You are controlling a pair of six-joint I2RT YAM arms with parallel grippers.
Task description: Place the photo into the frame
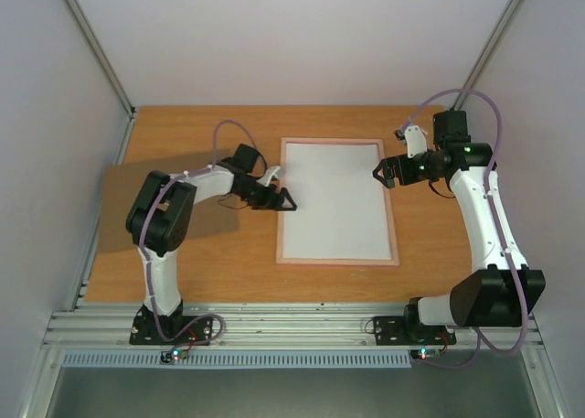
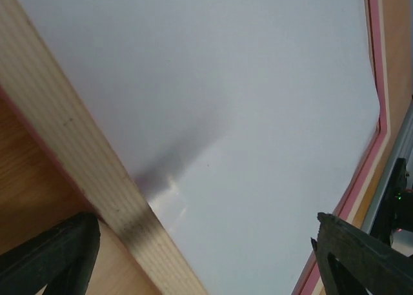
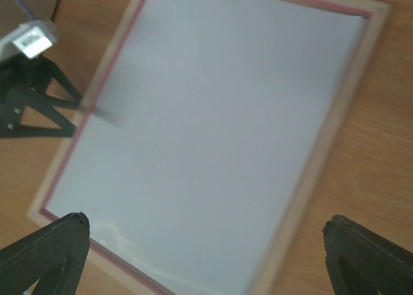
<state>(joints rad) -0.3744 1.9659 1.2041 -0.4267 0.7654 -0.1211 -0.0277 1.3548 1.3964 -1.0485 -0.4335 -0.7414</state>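
Top external view: the frame lies flat just toward 3 o'clock of the table's middle, its opening filled by a plain white sheet with no print showing, and a brown board lies at the table's 9 o'clock under the left arm. The left gripper straddles the frame's 9 o'clock rail, jaws spread wide and gripping nothing. The right gripper hovers by the 2 o'clock edge, fully spread and empty.

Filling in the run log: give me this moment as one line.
frame lying flat, white sheet inside | left gripper open at left rail | right gripper open near right rail
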